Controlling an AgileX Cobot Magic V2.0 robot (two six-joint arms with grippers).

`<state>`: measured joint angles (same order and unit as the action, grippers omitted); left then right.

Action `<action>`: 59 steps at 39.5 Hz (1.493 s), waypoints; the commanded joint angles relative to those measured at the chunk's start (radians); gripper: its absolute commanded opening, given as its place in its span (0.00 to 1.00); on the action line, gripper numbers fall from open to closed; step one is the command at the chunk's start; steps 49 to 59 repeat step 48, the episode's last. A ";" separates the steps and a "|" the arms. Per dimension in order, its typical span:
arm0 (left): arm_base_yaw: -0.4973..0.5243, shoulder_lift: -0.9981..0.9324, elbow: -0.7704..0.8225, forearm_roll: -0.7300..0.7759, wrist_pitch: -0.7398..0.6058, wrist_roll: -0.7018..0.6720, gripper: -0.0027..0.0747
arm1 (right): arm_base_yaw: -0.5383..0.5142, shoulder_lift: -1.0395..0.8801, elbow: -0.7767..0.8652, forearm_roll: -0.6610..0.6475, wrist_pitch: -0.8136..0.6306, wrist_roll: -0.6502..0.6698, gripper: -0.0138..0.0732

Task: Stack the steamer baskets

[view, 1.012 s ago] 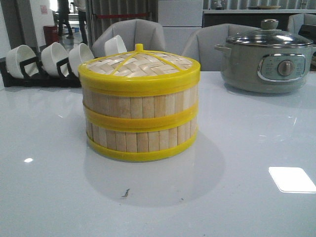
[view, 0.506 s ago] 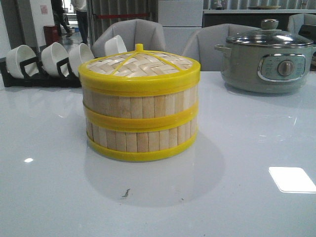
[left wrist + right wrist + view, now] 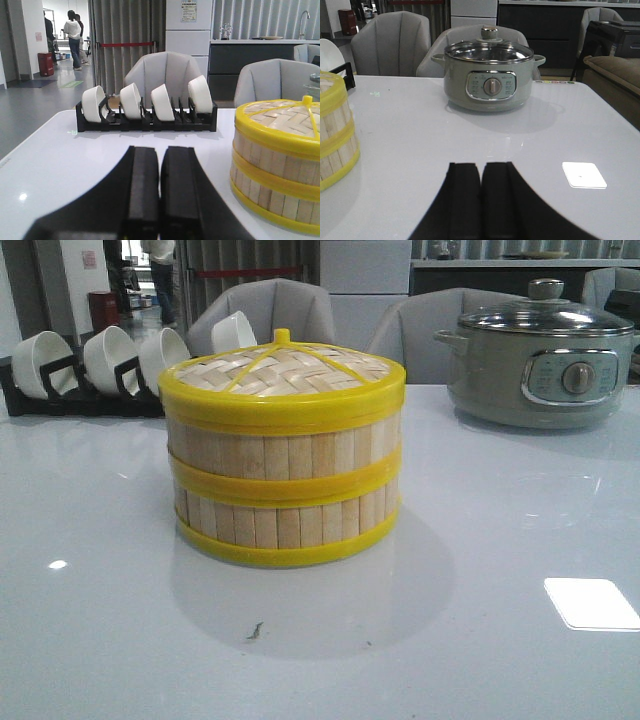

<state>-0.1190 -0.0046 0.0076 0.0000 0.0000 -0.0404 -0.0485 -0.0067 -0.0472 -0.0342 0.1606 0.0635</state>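
Two steamer baskets [image 3: 285, 490] of pale bamboo slats with yellow rims stand one on the other in the middle of the table, with the woven lid [image 3: 282, 370] on top. The stack also shows in the left wrist view [image 3: 277, 160] and, at its edge, in the right wrist view [image 3: 335, 130]. My left gripper [image 3: 161, 150] is shut and empty, low over the table to the left of the stack. My right gripper [image 3: 481, 165] is shut and empty, to the right of the stack. Neither gripper shows in the front view.
A black rack of white bowls [image 3: 90, 365] stands at the back left, also in the left wrist view [image 3: 147, 107]. A grey-green electric pot with glass lid [image 3: 545, 365] stands at the back right, ahead of my right gripper [image 3: 489, 82]. Grey chairs stand behind the table.
The stack and both grippers have not moved. Only people in the far background have shifted.
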 commanded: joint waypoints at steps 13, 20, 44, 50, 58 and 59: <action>-0.003 -0.013 0.000 0.000 -0.078 0.001 0.15 | -0.003 -0.025 0.062 -0.004 -0.209 -0.011 0.19; -0.003 -0.013 0.000 0.000 -0.078 0.001 0.15 | -0.003 -0.025 0.062 -0.004 -0.205 -0.011 0.19; -0.003 -0.013 0.000 0.000 -0.078 0.001 0.15 | -0.003 -0.025 0.062 -0.004 -0.205 -0.011 0.19; -0.003 -0.013 0.000 0.000 -0.078 0.001 0.15 | -0.003 -0.025 0.062 -0.004 -0.205 -0.011 0.19; -0.003 -0.013 0.000 0.000 -0.078 0.001 0.15 | -0.003 -0.025 0.062 -0.004 -0.205 -0.011 0.19; -0.003 -0.013 0.000 0.000 -0.078 0.001 0.15 | -0.003 -0.025 0.062 -0.004 -0.205 -0.011 0.19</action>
